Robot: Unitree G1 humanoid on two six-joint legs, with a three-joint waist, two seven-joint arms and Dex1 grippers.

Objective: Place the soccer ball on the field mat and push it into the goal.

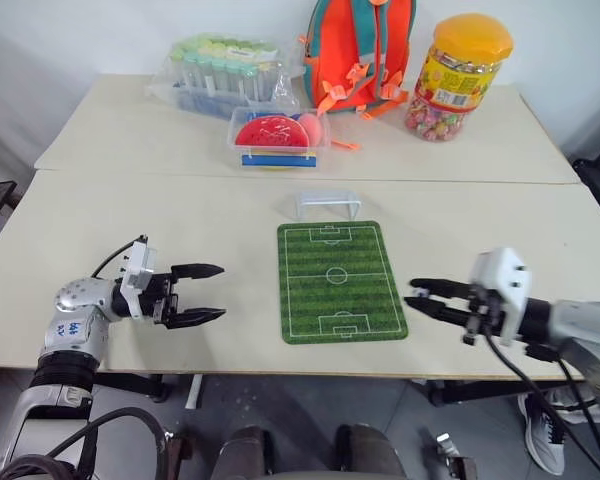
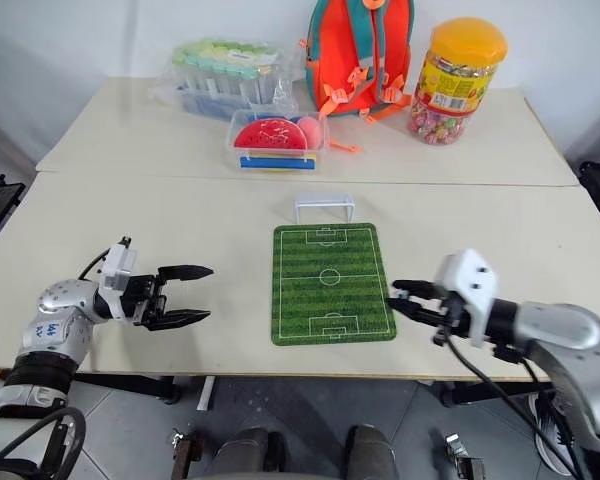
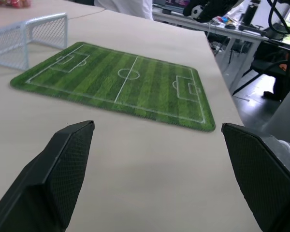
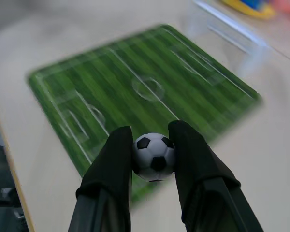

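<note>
The right gripper (image 4: 152,145) has its jaws closed on the soccer ball (image 4: 154,155), which sits pinched between the two black fingertips (image 4: 117,150), white with black patches, right at their ends. A hold that far out probably keeps the ball free to be set down without the fingers pressing into the mat. In the head views this gripper (image 1: 416,294) is at the lower right of the frame, pointing towards the near right corner of the field mat (image 1: 340,281) and raised off the worktop (image 1: 180,210); the ball is too small to make out there, so the wrist camera is what confirms the grip.

The left gripper (image 1: 212,293) is at the lower left of the frame, well apart from the mat, jaws open and empty, pointing across towards it. Its wrist view looks between its fingers (image 3: 63,164) at bare worktop and the mat's long side, and catches the ball far off in the right gripper at the upper right of that frame, which the head views do not resolve.

The mat lies flat at the centre of the frame with a short side towards the robot. The goal (image 1: 327,204) stands just beyond its far short side, mouth facing down the pitch, so a ball placed on the green could be pushed straight away from the robot into it. At the top of the frame stand a clear box with a red disc inside (image 1: 276,139), a backpack (image 1: 358,52) and a candy jar (image 1: 458,76), clear of the play.
</note>
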